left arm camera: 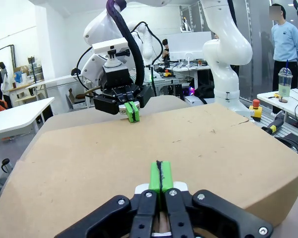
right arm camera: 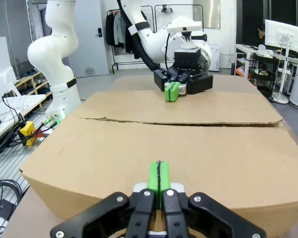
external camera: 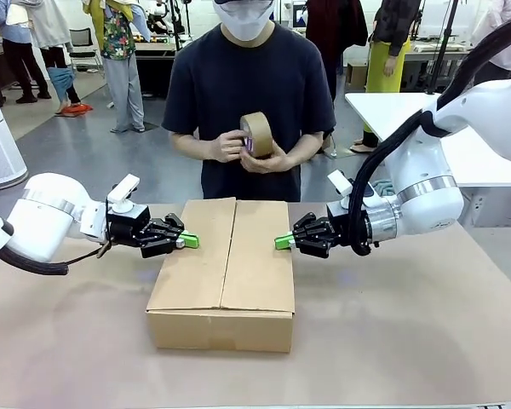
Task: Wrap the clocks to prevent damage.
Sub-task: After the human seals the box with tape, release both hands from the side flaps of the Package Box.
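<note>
A brown cardboard box (external camera: 221, 264) sits in the middle of the table (external camera: 409, 332), its two top flaps folded shut and meeting in a seam that runs from near to far. The left gripper (external camera: 190, 241) reaches in from the left with its jaws pressed together and nothing between the green pads; its tips sit at the left edge of the box top, toward the far end, over the left flap. The right gripper (external camera: 281, 242) comes in from the right, jaws likewise closed tight and holding nothing, with its tips at the right edge of the box top, over the right flap. The two grippers point at each other across the lid with the seam between them. In both wrist views the pads lie low over the cardboard, though whether they press on it I cannot tell. At the far side a person stands holding a roll of brown tape (external camera: 257, 134) in both hands, above the far end of the box
</note>
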Robot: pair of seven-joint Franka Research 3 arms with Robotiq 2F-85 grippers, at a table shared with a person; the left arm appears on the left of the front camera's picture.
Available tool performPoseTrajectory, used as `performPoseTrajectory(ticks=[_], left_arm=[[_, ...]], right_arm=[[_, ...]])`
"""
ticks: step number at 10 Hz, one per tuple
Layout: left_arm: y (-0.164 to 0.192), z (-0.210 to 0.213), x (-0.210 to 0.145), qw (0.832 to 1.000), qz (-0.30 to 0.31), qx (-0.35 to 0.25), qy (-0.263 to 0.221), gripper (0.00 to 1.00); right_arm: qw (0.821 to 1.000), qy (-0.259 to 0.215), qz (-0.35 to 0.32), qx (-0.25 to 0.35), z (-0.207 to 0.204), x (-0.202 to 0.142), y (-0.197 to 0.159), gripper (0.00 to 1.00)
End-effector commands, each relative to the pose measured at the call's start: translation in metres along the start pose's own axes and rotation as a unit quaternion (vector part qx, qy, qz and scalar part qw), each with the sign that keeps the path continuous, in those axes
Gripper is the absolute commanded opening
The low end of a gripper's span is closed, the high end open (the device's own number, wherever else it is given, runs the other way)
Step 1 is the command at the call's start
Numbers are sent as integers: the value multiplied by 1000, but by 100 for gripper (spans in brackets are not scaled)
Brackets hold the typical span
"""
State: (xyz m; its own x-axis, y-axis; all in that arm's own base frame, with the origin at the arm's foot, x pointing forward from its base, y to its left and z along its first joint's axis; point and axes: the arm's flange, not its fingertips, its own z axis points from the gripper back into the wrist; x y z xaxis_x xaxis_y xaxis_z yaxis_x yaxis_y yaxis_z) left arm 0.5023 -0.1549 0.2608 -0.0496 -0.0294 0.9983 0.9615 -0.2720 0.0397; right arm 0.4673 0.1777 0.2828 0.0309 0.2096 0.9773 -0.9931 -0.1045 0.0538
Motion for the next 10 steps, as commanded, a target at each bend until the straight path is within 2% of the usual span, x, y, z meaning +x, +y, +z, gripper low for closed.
performPoseTrajectory(ticks=[1, 10], left_arm=[[-1, -2, -2, 1000, 1, 0, 3, 0], [-1, -2, -2, 1000, 1, 0, 3, 0]], right_arm=[[1000, 0, 1, -8, -2, -5, 1, 1], [1000, 0, 1, -8, -2, -5, 1, 1]])
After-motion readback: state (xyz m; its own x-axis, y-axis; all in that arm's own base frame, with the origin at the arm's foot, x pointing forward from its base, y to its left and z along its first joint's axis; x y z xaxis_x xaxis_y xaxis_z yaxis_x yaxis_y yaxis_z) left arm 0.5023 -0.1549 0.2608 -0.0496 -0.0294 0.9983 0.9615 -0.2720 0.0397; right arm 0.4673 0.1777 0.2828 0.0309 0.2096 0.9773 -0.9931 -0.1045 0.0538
